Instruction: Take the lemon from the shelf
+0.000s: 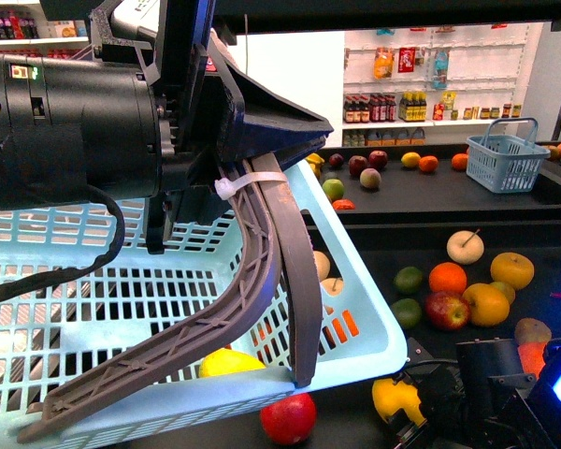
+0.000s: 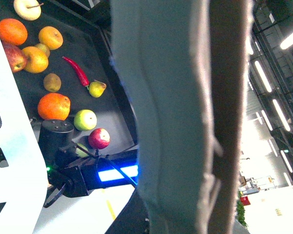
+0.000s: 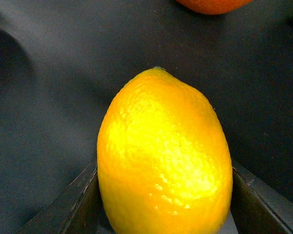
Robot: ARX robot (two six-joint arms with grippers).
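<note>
The lemon [image 3: 163,151], bright yellow and oval, fills the right wrist view. My right gripper [image 3: 163,195] is shut on it, one dark finger [image 3: 78,204] on each side, just above the shelf's black tray [image 3: 49,97]. In the front view the lemon [image 1: 395,398] shows at the bottom right in that gripper, over the lower tray of the shelf [image 1: 421,243]. My left gripper [image 1: 262,131] is shut on the grey handle [image 1: 262,271] of a light-blue basket [image 1: 365,327], held up at the left. That handle [image 2: 185,117] blocks most of the left wrist view.
Oranges [image 1: 447,277], apples [image 1: 446,310], limes [image 1: 408,279] and other fruit lie on the shelf trays. A red apple [image 1: 288,418] sits under the basket's front edge. A small blue basket [image 1: 505,161] stands on the upper tray. White wall shelves of bottles [image 1: 421,103] stand behind.
</note>
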